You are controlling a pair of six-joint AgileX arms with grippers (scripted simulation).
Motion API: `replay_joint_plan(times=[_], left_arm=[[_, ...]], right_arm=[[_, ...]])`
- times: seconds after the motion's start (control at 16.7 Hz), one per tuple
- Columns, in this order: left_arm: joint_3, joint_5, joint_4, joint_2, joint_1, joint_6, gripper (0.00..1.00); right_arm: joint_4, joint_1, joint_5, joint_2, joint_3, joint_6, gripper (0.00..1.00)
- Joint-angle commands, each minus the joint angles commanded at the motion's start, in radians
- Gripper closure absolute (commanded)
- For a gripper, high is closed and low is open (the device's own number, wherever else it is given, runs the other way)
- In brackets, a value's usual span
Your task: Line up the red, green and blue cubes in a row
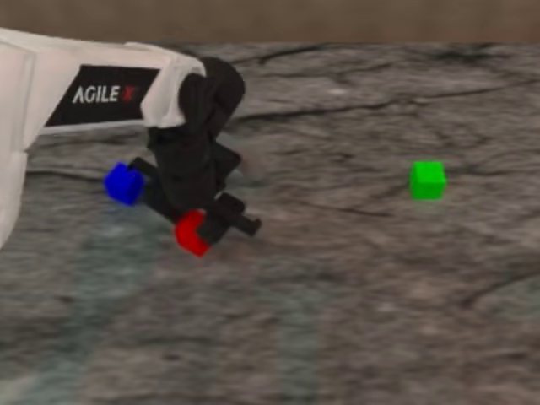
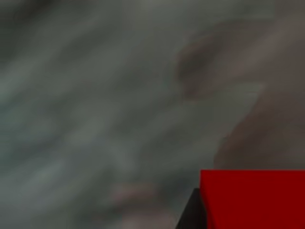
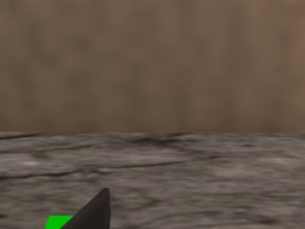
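Observation:
My left gripper (image 1: 199,229) reaches in from the table's left and is shut on the red cube (image 1: 191,234). In the left wrist view the red cube (image 2: 252,199) fills one corner, with a dark finger (image 2: 191,214) against its side. The blue cube (image 1: 124,184) sits on the table just left of that gripper, close to the wrist. Far to the right, the green cube (image 1: 428,180) stands alone. My right arm is out of the top view. Its wrist view shows one dark fingertip (image 3: 97,210) set well off to one side, with the green cube (image 3: 58,223) just beyond it.
The grey stone-patterned table (image 1: 354,304) runs back to a brown wall (image 1: 337,18). The left arm's white link (image 1: 51,93) covers the table's far left.

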Motion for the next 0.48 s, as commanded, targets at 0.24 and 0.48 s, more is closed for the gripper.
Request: replay_joint_plan(times=[0.24,0.48], left_arm=[[0.079,-0.001,-0.151,-0.058,0.013,-0.003,1.00],[0.105,-0.001,-0.191,-0.083,0.017,-0.003,1.00]], right_arm=[[0.000,0.000,0.000,0.000,0.000,0.000,0.00],[0.000,0.000,0.000,0.000,0.000,0.000,0.00]])
